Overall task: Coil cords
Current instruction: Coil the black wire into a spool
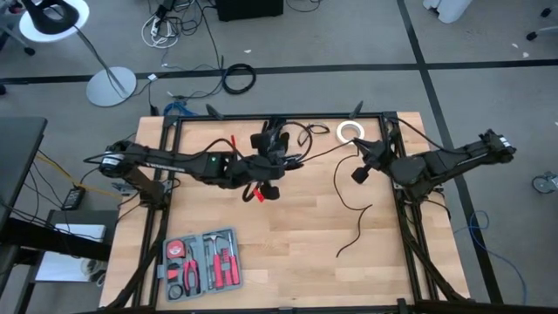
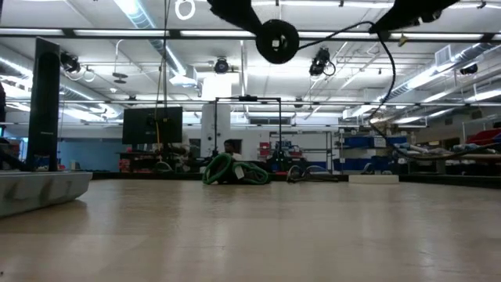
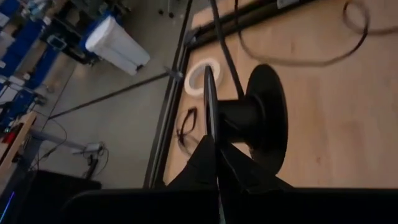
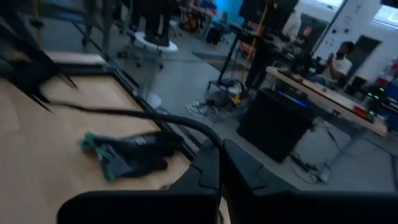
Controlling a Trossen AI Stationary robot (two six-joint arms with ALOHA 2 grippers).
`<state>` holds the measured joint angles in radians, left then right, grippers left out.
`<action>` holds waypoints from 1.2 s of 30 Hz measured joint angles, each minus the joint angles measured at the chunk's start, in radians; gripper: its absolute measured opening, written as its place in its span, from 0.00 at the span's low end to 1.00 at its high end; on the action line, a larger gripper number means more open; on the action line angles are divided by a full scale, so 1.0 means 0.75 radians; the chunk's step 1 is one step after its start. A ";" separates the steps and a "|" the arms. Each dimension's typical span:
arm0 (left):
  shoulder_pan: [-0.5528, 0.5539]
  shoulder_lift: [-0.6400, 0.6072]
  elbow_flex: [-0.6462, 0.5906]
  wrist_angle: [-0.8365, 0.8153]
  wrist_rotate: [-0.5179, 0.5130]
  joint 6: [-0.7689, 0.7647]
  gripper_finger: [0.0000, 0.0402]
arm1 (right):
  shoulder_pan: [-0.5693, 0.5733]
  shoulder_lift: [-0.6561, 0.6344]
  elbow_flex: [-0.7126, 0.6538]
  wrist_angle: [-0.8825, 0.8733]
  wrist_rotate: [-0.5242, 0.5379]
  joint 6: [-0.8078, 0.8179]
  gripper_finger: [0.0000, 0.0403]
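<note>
The left gripper (image 1: 270, 171) is above the table (image 1: 288, 262) near its far edge, fingers clamped on a black spool (image 3: 258, 115). The right gripper (image 1: 359, 173) is closed on the cord (image 1: 349, 196), whose loose tail lies on the wood, near the white tape roll (image 1: 350, 131).

Tool case (image 1: 202, 260) at table's (image 1: 288, 253) near-left, tape roll (image 1: 350, 132) far-right, loose cord (image 1: 353, 205) between.
</note>
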<state>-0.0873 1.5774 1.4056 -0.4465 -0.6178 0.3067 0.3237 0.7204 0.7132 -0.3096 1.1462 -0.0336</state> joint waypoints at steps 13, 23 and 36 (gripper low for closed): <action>0.014 0.109 -0.004 0.135 -0.033 0.077 0.00 | 0.094 0.246 0.004 0.692 -0.290 -0.307 0.00; 0.057 0.164 -0.004 0.211 -0.061 0.116 0.00 | 0.161 0.492 0.082 0.837 -0.266 -0.274 0.00; 0.058 0.164 -0.003 0.578 -0.414 0.666 0.00 | 0.175 0.744 0.256 0.988 -0.239 -0.379 0.00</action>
<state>-0.0439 1.7000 1.4033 -0.0130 -0.9286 0.8064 0.4546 1.2781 0.9051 0.4317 0.9670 -0.3179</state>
